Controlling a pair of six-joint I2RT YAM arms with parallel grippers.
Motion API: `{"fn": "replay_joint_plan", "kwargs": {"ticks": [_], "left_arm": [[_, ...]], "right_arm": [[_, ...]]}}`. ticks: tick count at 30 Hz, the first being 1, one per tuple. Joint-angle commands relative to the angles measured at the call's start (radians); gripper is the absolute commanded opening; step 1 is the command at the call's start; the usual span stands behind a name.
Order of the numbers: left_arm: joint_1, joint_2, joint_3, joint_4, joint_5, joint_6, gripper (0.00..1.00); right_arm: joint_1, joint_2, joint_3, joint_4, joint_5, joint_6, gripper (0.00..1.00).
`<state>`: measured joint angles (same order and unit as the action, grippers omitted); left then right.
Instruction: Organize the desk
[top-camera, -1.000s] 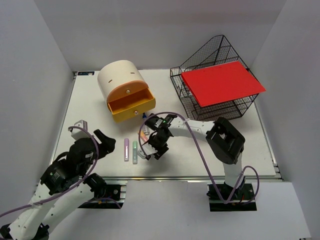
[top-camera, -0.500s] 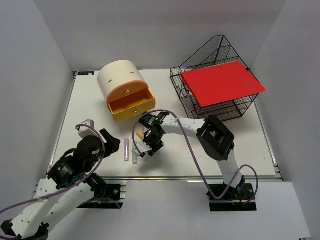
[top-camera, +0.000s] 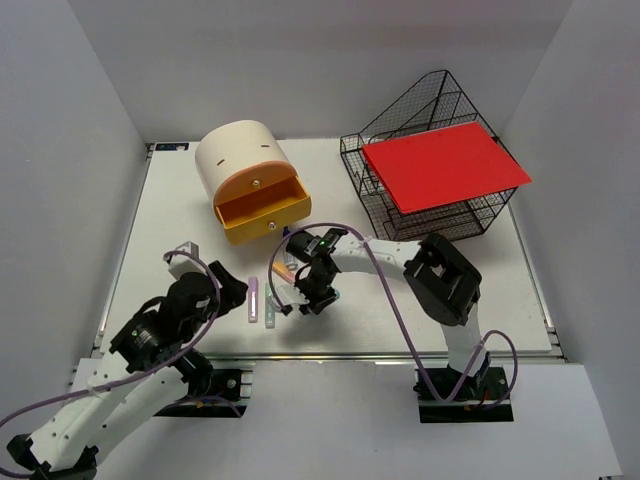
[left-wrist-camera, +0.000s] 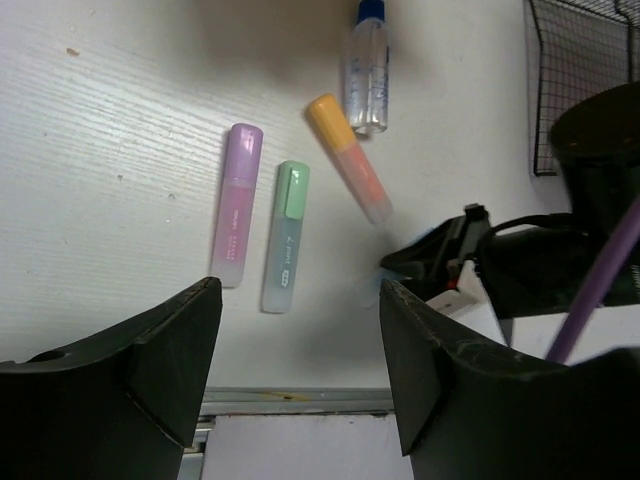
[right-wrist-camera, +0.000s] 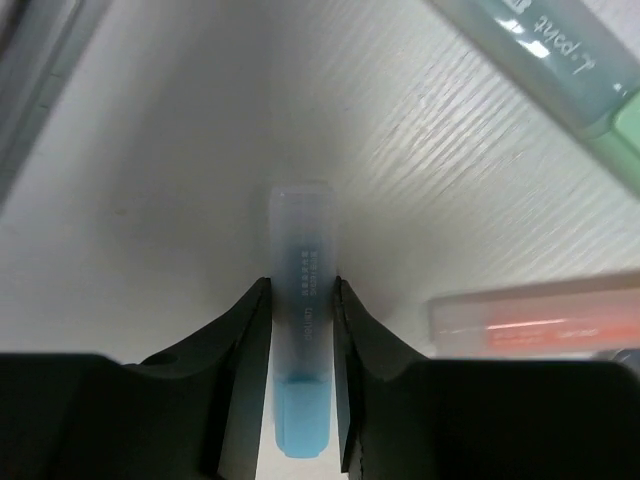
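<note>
since the earlier frames, the left gripper (top-camera: 230, 293) had been brought farther out and to the right, closer to the highlighters, while the right gripper (top-camera: 316, 299) had been swung left and then back a little to the right. the left gripper's fingers were spread wide, and nothing was held between them. the right gripper was closed narrowly on a blue highlighter (right-wrist-camera: 303, 262), its blue cap turned toward the palm. whether its clear end was resting on the desk (top-camera: 180, 210) or raised just above it could not be told for certain.

the desk was seen as the white top under everything, with its rail along the near edge. a purple highlighter (left-wrist-camera: 236, 205) and a green highlighter (left-wrist-camera: 286, 235) were laid side by side near that edge. an orange highlighter (left-wrist-camera: 350, 158) was set at a slant just right of them, and a small clear bottle (left-wrist-camera: 366, 65) was placed just beside its cap. a drawer box (top-camera: 245, 165) with its orange drawer pulled open was found at the far left. a wire basket (top-camera: 400, 215), topped by a red folder (top-camera: 445, 165), was found at the far right.
</note>
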<state>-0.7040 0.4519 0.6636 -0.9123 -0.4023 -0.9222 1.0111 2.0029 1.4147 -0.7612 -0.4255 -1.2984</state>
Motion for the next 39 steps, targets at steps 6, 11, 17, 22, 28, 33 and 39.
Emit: {"fn": "replay_joint_plan", "kwargs": {"ticks": [6,11,17,22,28,33,39], "left_arm": [[0.003,0.083,-0.025,0.067,-0.013,-0.027,0.67],[0.003,0.2,-0.058,0.115,-0.01,-0.014,0.49],[0.012,0.297,-0.065,0.142,-0.003,-0.007,0.56],[0.012,0.363,-0.061,0.151,-0.018,-0.017,0.66],[0.012,0.444,-0.039,0.158,-0.052,-0.029,0.71],[0.012,0.51,-0.067,0.202,-0.041,-0.052,0.72],[0.012,0.539,-0.093,0.242,-0.027,-0.07,0.72]], "right_arm": [[-0.063,-0.231,0.153,-0.122,-0.062,0.202,0.0],[-0.075,-0.323,0.198,0.066,0.136,0.243,0.0],[-0.069,-0.196,0.429,0.122,0.214,0.209,0.0],[-0.066,-0.096,0.492,0.259,0.293,0.104,0.0],[-0.069,0.033,0.642,0.238,0.292,0.057,0.0],[-0.075,0.054,0.601,0.321,0.317,0.027,0.14],[-0.077,0.051,0.633,0.284,0.286,0.057,0.5]]}}
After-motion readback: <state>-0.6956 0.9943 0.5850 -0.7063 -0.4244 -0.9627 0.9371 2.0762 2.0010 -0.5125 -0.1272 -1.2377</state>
